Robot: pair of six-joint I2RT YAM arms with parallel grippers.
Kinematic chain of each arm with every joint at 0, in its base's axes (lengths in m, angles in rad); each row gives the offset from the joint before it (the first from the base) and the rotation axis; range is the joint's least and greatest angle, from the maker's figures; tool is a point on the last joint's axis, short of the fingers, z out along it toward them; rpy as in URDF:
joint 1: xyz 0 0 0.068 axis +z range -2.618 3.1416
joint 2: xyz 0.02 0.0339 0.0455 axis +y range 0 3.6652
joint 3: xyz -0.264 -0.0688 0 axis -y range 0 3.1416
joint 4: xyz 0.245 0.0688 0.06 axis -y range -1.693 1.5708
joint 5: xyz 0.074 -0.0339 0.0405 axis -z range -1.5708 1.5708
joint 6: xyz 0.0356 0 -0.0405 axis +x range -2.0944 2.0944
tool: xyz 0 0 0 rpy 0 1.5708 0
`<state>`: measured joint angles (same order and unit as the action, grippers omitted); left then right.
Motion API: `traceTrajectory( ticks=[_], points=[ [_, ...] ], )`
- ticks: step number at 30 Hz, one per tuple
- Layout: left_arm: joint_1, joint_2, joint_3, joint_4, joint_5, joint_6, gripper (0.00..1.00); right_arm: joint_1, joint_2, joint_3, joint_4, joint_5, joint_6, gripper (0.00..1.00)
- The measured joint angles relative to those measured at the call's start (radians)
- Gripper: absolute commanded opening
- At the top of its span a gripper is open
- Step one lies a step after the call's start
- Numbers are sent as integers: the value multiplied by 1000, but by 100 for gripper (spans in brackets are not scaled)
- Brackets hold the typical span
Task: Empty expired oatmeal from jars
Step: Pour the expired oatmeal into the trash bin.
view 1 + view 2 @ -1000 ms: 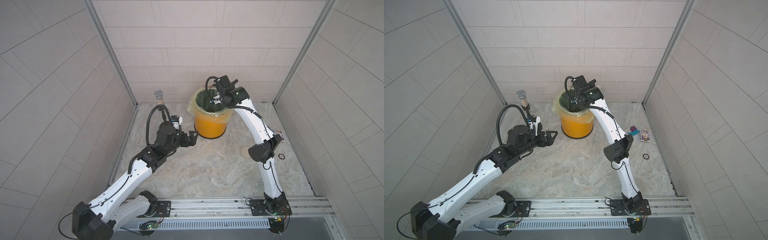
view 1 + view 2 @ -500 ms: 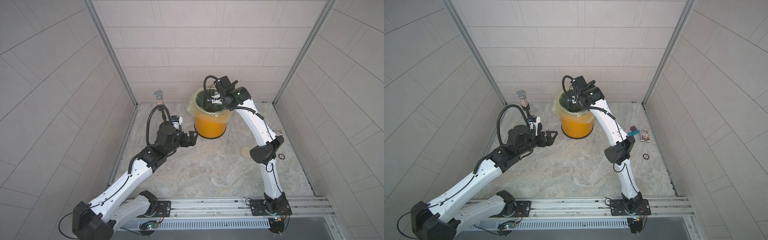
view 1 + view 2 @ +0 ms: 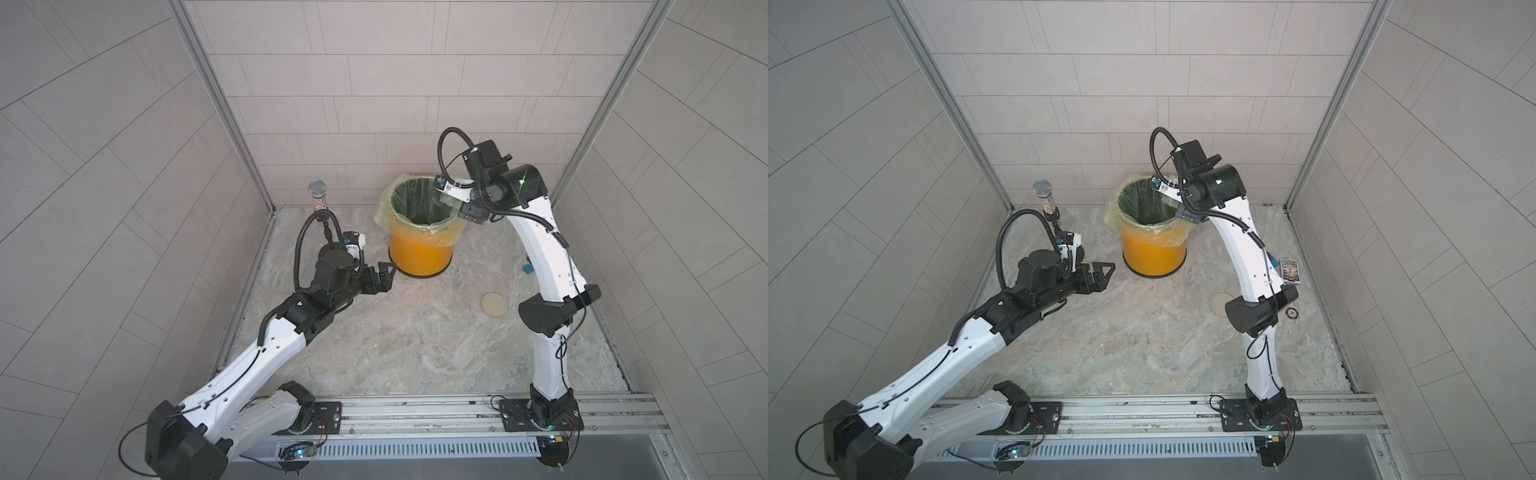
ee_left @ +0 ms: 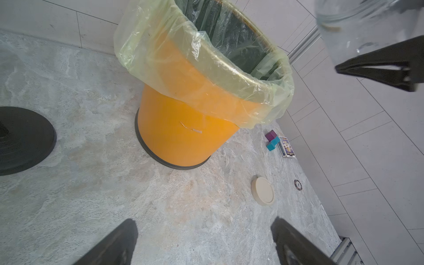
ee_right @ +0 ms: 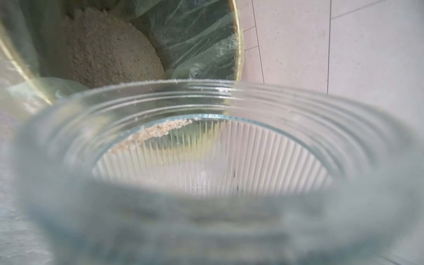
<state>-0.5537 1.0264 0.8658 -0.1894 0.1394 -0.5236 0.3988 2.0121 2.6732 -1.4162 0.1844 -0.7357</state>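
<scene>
Your right arm arches high, right gripper (image 3: 452, 196) clamped around the small clear glass jar (image 4: 358, 29), tipped over the orange lined bin (image 3: 419, 253) (pale oatmeal flakes (image 5: 110, 46) heaped inside). Your left gripper (image 3: 384, 277) hovers spread wide, empty, beside the bin; the round cream lid (image 3: 493, 304) lies apart.

The left arm (image 3: 274, 349) reaches low and forward from its base, forearm nearly level. The left end effector (image 3: 384, 276) has its jaws spread wide with nothing between them. The right arm (image 3: 540, 249) rises tall from a bent elbow, wrist turned over at the top. The right end effector (image 3: 451, 199) is clamped on a jar (image 5: 206, 98).
</scene>
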Motion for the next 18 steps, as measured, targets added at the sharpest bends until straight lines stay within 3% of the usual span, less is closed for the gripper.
traceTrajectory(
  ticks=[9, 18],
  points=[
    [-4, 28, 24, -5, -6, 11, 98, -51, -268, -297, -32, -312, 113, 0],
    [-4, 35, 64, -31, 13, 44, 98, -50, -617, -834, 109, -534, 111, 0]
  ],
)
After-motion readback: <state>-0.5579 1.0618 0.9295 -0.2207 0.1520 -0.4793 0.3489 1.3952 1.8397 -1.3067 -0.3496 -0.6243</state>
